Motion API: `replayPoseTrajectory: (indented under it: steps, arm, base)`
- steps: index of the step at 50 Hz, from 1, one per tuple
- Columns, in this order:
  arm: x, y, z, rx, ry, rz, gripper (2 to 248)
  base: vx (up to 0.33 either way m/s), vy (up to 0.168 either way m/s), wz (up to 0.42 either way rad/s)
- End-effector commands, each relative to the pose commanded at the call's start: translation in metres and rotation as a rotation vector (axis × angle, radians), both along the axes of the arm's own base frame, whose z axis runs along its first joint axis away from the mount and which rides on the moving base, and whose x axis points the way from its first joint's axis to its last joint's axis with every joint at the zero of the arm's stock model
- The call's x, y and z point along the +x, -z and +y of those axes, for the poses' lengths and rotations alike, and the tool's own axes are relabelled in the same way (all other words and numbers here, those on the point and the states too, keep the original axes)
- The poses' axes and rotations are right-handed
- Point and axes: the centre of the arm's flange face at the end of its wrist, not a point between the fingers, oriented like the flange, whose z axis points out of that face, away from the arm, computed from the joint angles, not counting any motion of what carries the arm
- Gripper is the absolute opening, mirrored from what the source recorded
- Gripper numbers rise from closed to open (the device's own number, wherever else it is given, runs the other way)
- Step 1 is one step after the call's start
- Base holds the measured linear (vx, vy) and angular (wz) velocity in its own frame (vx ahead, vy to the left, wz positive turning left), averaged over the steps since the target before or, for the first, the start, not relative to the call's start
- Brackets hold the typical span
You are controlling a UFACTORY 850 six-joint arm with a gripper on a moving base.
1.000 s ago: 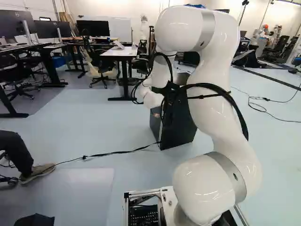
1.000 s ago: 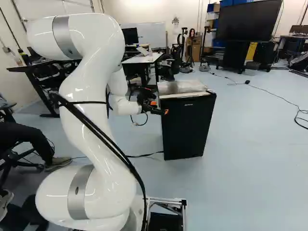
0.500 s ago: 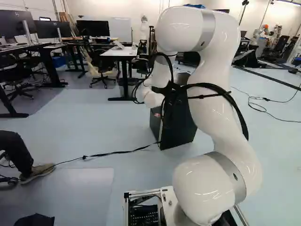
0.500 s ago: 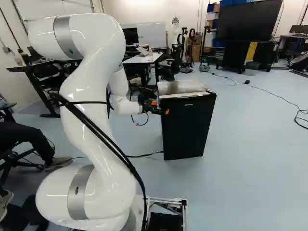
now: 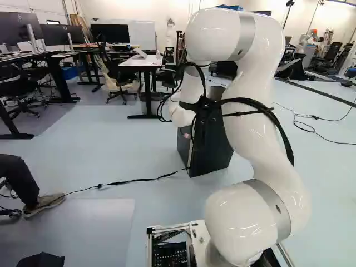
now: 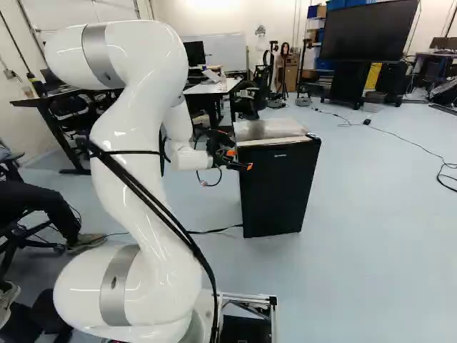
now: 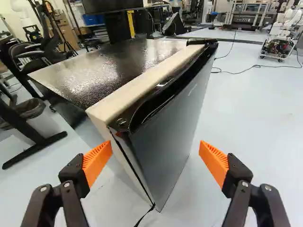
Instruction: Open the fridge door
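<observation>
Across the right base view, we see our glossy white jointed arm (image 6: pixel 139 107) rise at left, bend over, and level its black two-fingered gripper with orange pads (image 6: pixel 240 159) near the upper corner of the boxy black fridge (image 6: pixel 275 189). Our fingers stand wide apart (quite a spread). The fridge sits mid-view on the pale floor, its dark flat door (image 7: pixel 175 127) seemingly closed.

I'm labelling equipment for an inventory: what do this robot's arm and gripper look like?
The glossy white, rounded arm has grey joint bands and strapped-on black cables. The black two-finger gripper has ribbed orange pads and visible metal screws.
</observation>
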Motion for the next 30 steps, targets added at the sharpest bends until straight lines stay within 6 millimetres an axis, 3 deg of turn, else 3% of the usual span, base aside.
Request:
replayPoseTrajectory:
  steps: [18, 30]
  arm:
    - [-0.002, 0.001, -0.007, 0.009, 0.044, 0.001, 247]
    - [-0.017, 0.000, -0.018, 0.019, 0.103, 0.015, 247]
  base:
    - [0.000, 0.000, 0.000]
    - [0.002, 0.001, 0.006]
